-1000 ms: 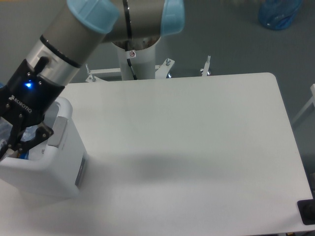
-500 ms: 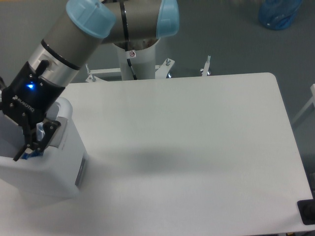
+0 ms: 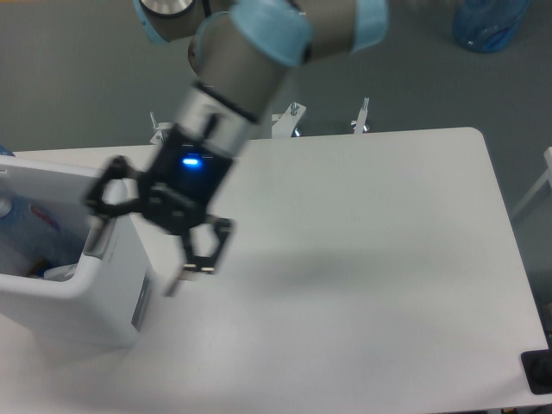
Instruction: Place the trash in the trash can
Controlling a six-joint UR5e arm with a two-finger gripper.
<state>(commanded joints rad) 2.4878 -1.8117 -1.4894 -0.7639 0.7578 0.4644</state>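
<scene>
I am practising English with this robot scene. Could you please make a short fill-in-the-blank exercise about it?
1. The gripper has its fingers ____ and holds nothing.
2. The trash can stands at the ____ edge of the picture.
3. The bottle with the blue-purple label lies ____ the trash can.

Missing words: open; left; inside
</scene>
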